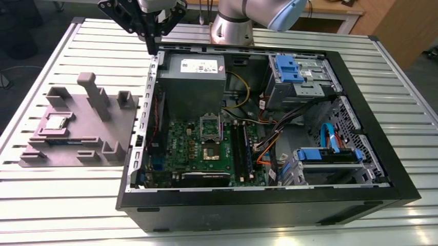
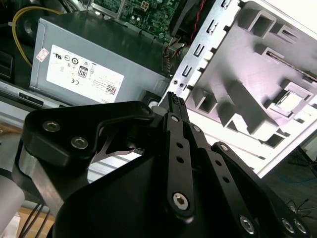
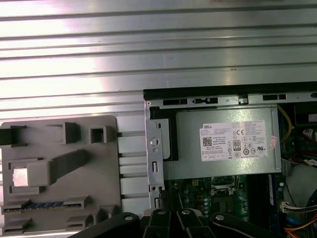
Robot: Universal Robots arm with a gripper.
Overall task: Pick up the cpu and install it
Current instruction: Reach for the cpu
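The cpu [image 1: 56, 123], a small shiny silver square, lies in a pocket of the grey holder block [image 1: 82, 141] at the exterior view's left, beside the open computer case. The wrist views show it as a bright square, cpu [image 3: 20, 176] and cpu [image 2: 287, 101]. My gripper [image 1: 149, 50] hangs high over the case's rear corner nearest the block, beside the grey power supply [image 1: 195, 69]. Its black fingers [image 2: 174, 106] meet at the tips, shut on nothing. The dark motherboard socket [image 1: 209, 151] lies inside the case, its metal frame raised.
The black case wall [image 1: 274, 205] rings the motherboard, with blue drive cages [image 1: 294, 72] and loose cables [image 1: 274, 136] on the exterior view's right. The holder block has upright posts [image 1: 92, 92]. All of it rests on a ribbed aluminium table [image 1: 61, 205].
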